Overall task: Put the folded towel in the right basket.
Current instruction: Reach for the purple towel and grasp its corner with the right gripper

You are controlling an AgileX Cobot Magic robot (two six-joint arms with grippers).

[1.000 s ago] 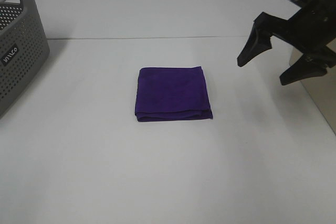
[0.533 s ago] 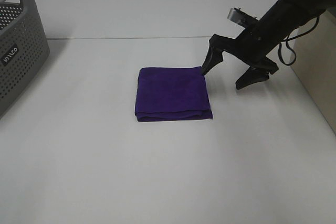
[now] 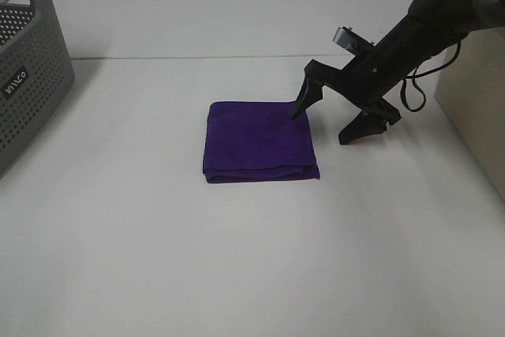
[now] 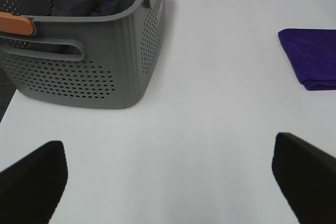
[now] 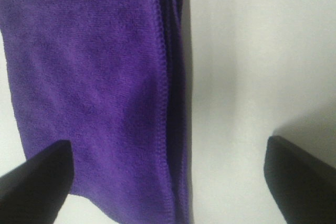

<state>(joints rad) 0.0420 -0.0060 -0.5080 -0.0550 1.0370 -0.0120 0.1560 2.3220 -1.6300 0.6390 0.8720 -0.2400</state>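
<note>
The folded towel [image 3: 260, 141] is deep purple, a neat near-square lying flat at the middle of the white desk [image 3: 158, 258], its stacked layers showing along the near edge. The right end effector [image 3: 320, 128] is down at the towel's far right corner with its jaws spread wide: one finger [image 3: 300, 104] stands at that corner, the other [image 3: 357, 130] over bare desk just beside the towel. Nothing is gripped.

The right wrist view shows what the high camera cannot: a plush nap, a stitched hem and the folded layers piled along one side. Only the left wrist view shows the left end effector [image 4: 168, 179], released and empty over bare desk, well apart from the towel. It also looks into the grey basket [image 4: 105, 66], where dark cloth lies. A tan container [image 3: 473, 100] at the right edge appears in the high view alone.
</note>
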